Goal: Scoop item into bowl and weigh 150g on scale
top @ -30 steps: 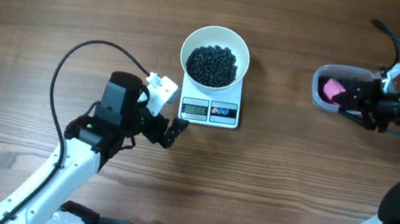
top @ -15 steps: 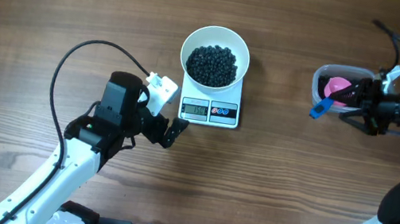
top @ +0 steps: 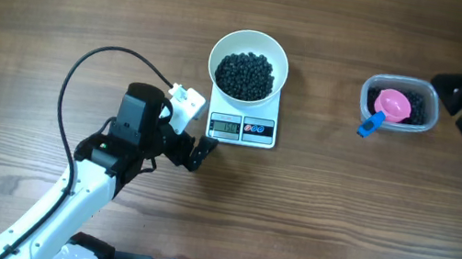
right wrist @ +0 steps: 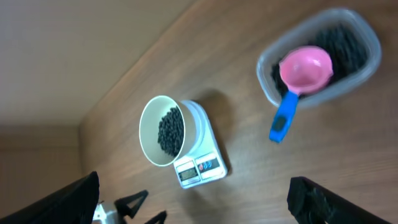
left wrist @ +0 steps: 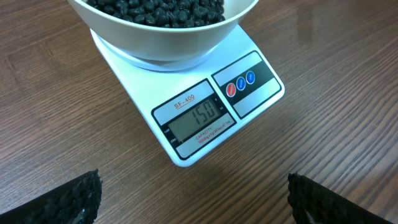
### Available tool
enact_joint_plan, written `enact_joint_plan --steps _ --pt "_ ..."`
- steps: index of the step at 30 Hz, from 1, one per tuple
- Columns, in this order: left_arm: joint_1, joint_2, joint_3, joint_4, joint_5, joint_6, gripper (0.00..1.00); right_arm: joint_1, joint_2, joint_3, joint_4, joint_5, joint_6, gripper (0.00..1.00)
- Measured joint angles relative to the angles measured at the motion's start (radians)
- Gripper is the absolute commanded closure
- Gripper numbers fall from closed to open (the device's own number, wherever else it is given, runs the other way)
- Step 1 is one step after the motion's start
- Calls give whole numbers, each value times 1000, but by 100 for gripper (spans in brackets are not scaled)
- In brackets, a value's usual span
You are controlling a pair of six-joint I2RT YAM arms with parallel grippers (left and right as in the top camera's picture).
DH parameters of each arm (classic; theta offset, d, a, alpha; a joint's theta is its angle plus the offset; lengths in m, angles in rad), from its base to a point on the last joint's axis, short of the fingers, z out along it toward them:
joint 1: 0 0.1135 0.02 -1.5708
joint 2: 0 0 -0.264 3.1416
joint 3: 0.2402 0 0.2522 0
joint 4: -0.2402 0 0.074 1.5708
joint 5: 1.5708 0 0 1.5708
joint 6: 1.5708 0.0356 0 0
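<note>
Pulled the right gripper (right wrist: 193, 193) back off the clear tub (top: 403, 80) and out to the table's right edge over the last second, leaving the pink scoop (top: 393, 104) behind. Left it lying in the tub on the spare beans (right wrist: 348, 43), with its cup facing up and its blue handle poking over the rim at the corner nearest the scale. Shows that gripper's fingers spread wide in its own wrist view, with nothing between them. Moved nothing else: left gripper (left wrist: 193, 199) parked as before, just beside the front left corner of the kitchen scale (top: 241, 137), fingers wide apart and gripping nothing.

Has the heap of black beans (top: 244, 75) inside the white bowl (top: 253, 39), and the bowl sitting squarely on the scale's platform. Reads 150 on the display in the left wrist view, matching the target.

Looks finished, as a judgement: done with scooping, on weight, rid of the tool, clear of bowl and scale with both arms. Leaves nothing obvious to do beyond perhaps retiring the arms. Can't vouch for a settled reading from a single glance.
</note>
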Motion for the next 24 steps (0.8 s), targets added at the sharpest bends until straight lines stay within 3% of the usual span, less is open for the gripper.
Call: enact_joint_plan --steps 4,8,11,15,19,20,24 --pt "0 0 0 0 0 0 0 0 0 0 22 27 -36 0" --pt "0 0 0 0 0 0 0 3 -21 0 148 40 -141 0" --pt "0 0 0 0 0 0 0 26 -68 -4 312 43 -257 0" --pt "0 0 0 0 0 0 0 91 -161 -109 652 117 -359 0" --pt "0 0 0 0 0 0 0 157 -288 -369 927 212 -395 0" --pt "0 0 0 -1 0 0 0 167 -368 -564 1099 248 -388 0" --pt "0 0 -1 -1 0 0 0 172 -570 -949 1338 280 -355 0"
